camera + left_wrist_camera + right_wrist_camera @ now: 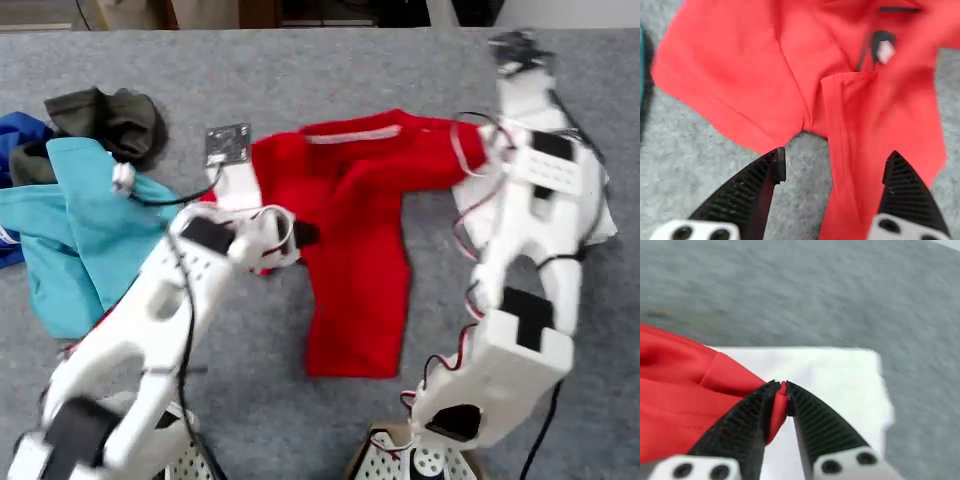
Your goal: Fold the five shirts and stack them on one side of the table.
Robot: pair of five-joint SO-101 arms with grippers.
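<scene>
Your left gripper (pixel 836 154) hangs over the red shirt (pixel 350 220) with its jaws spread wide, holding nothing. Between them you see the spot where one sleeve meets the body, with grey table (pixel 690 150) showing in the notch.

Your right gripper (pixel 781 388) has its jaws pressed together on the end of the other sleeve. A small fold of red cloth is pinched between the tips, above a folded white shirt (pixel 840 375) lying on the table.

The red shirt lies in the middle of the table, mostly flat. Its collar points toward the far edge, and the body runs back toward the arms.

Farther off on the left side, a teal shirt (pixel 70 230), a blue shirt (pixel 15 135) and a dark green shirt (pixel 110 120) lie heaped together, unfolded.
</scene>
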